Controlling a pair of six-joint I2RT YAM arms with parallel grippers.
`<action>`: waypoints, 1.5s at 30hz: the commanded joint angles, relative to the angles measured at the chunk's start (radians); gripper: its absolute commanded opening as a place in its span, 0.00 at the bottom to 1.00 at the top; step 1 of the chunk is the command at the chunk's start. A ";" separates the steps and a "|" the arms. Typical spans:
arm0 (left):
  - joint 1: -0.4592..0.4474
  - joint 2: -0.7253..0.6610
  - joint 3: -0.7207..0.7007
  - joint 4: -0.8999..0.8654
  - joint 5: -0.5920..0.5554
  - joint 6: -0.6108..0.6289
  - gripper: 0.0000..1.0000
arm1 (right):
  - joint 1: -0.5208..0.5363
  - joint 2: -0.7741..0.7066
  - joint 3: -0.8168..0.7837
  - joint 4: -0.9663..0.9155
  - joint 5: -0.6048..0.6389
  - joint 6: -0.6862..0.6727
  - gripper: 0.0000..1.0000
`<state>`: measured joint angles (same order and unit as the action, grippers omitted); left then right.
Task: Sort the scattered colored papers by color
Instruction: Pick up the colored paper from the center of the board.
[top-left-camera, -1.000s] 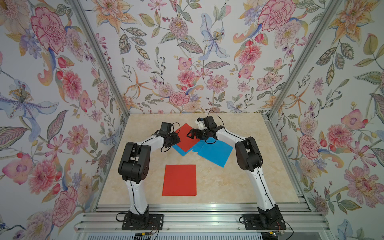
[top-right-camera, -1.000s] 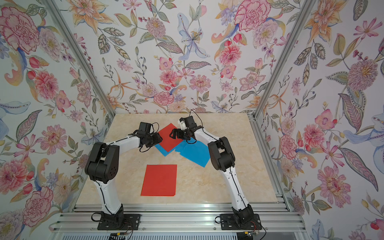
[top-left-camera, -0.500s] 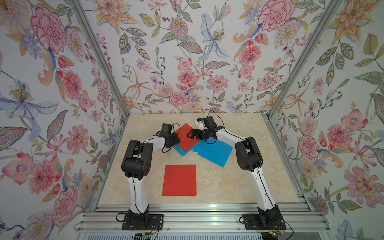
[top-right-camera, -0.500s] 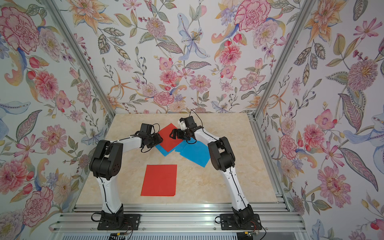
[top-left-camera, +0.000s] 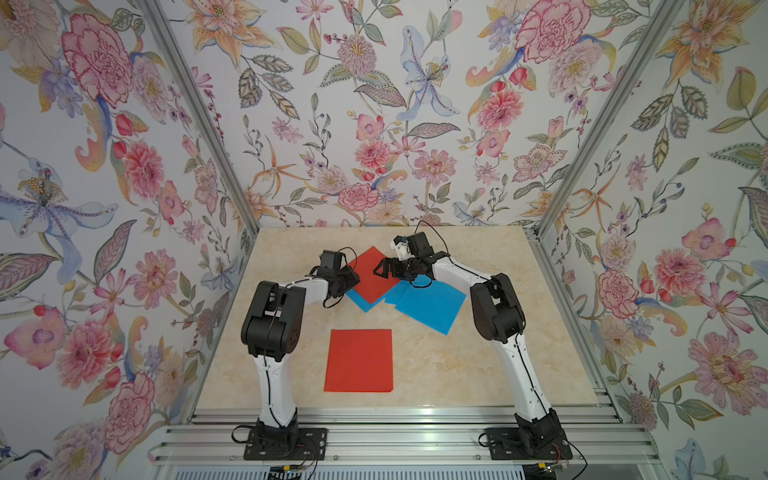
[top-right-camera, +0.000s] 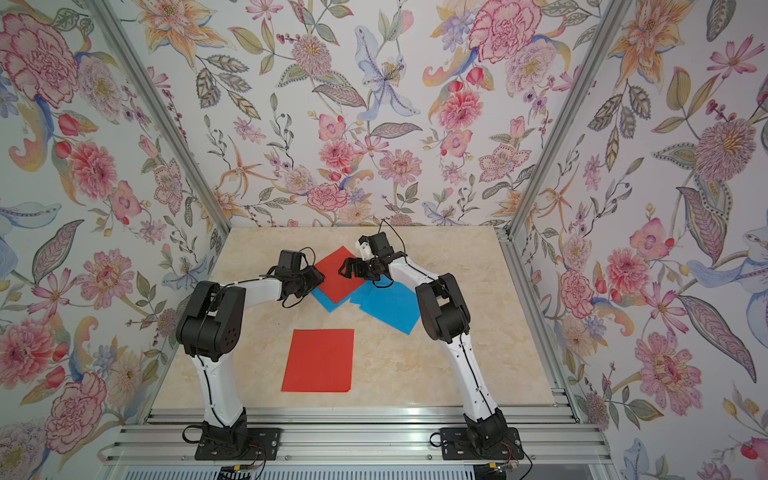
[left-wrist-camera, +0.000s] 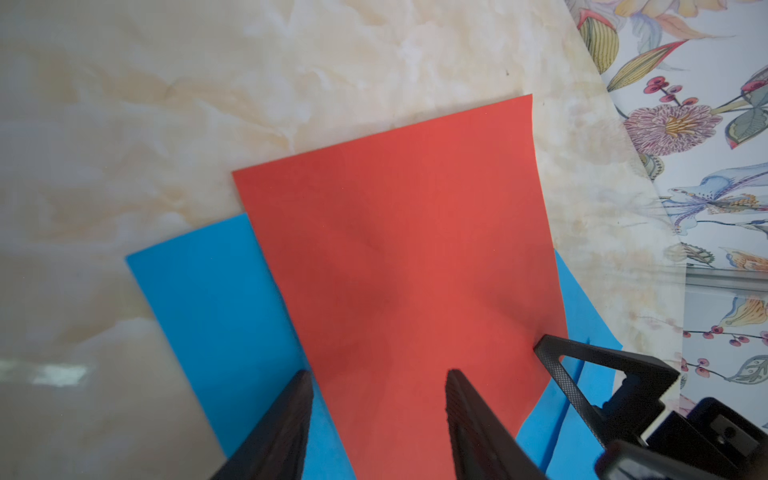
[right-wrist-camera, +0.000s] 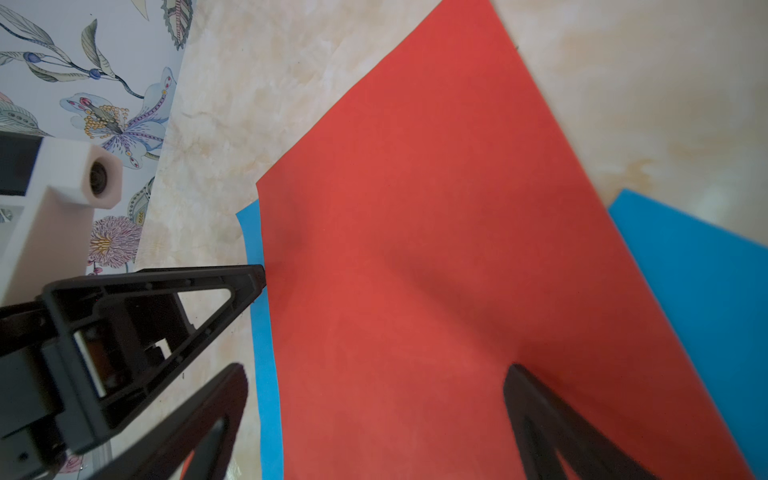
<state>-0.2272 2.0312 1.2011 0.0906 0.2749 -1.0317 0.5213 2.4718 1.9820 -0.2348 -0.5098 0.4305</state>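
At mid-frame, left gripper (top-left-camera: 354, 279) and right gripper (top-left-camera: 379, 271) were poised, jaws spread and empty, at the flat red-orange paper sheet (top-left-camera: 371, 286) overlapping sky-blue paper sheets (top-left-camera: 428, 305).

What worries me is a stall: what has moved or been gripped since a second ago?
The left arm's elbow shifted slightly inward; nothing was gripped or released. The left gripper and right gripper remain open at opposite edges of the tilted red paper. That sheet, the blue papers and the near red paper lie unmoved.
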 joint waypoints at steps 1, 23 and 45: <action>-0.007 0.018 -0.062 -0.069 0.021 -0.113 0.55 | -0.001 0.042 -0.009 -0.001 -0.016 0.016 1.00; -0.056 0.035 -0.133 0.161 0.012 -0.309 0.57 | -0.001 0.046 -0.010 0.008 -0.026 0.020 1.00; -0.064 -0.006 -0.117 0.167 0.009 -0.236 0.25 | 0.000 0.044 -0.035 0.019 -0.029 0.020 1.00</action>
<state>-0.2771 2.0308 1.0904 0.2985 0.2825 -1.2972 0.5213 2.4779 1.9728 -0.1959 -0.5320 0.4450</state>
